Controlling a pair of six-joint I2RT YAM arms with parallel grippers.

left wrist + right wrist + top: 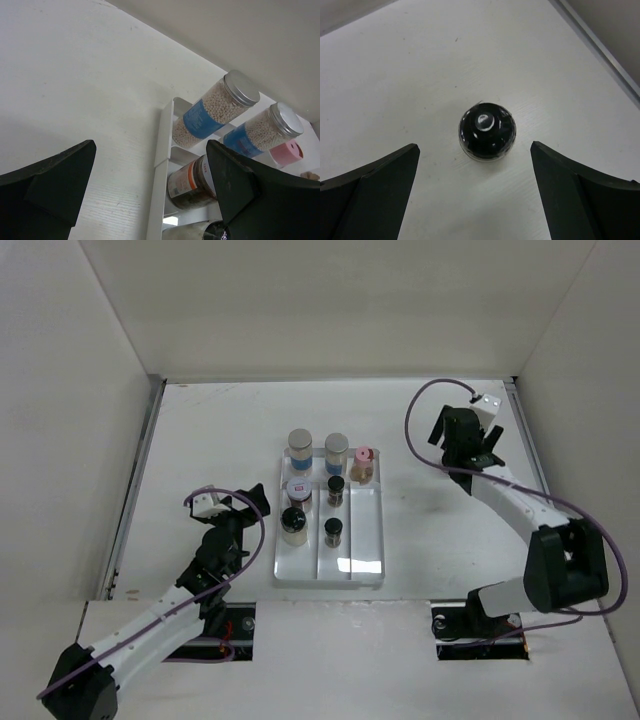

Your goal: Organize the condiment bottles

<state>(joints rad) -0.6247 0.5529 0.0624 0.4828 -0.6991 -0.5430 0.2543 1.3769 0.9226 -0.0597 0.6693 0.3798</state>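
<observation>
Seven bottles (293, 523) stand in the tray (365, 562), a white glossy box split into three long lanes. The top view gives parts of their sides and their round caps: two grey, one pink, the rest mostly black. From the left wrist, the grey-lidded jars (215, 112) are clear cylinders of pale beads with blue labels and ribbed metal lids. Below them stands a brown jar (192, 182) with an orange label. The left gripper (151, 145) is spread wide and empty, just beside the tray's left wall. Only the right wrist shows an eighth bottle (486, 131), shiny black-capped, upright on the table (420, 60). It sits untouched between the parted fingers of the right gripper (474, 148). The table is matte white with a faint grain, and plain white walls (330, 300) enclose it.
</observation>
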